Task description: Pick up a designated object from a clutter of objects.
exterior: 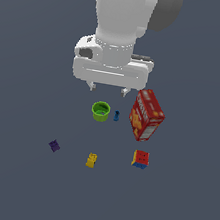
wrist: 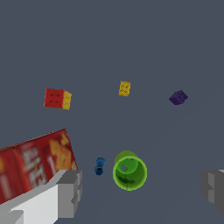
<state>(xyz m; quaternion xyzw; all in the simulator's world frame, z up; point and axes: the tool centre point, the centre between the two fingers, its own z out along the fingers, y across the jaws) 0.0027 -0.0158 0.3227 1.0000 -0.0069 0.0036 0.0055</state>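
Gripper (exterior: 108,88) hangs above the bench (exterior: 13,182), fingers (exterior: 91,85) spread wide with nothing between them; in the wrist view one grey finger (wrist: 70,192) shows near the red box and the other at the opposite edge of the picture. Green cup (exterior: 100,111) stands upright on the bench just below the fingertips in the exterior view, rim up, hollow inside visible, apart from both fingers. In the wrist view the cup (wrist: 129,172) lies between the two fingers. Tiny blue piece (exterior: 116,115) sits just beside the cup, on the exterior view's right, not touching it as far as can be seen. Tall red cracker box (exterior: 146,115) stands further to that side, tilted. Red-yellow-blue cube (exterior: 141,159) rests near the box's base, towards the camera. Small yellow block (exterior: 91,160) lies well apart from the cup. Tiny purple block (exterior: 54,146) lies to the exterior view's left of the yellow one.
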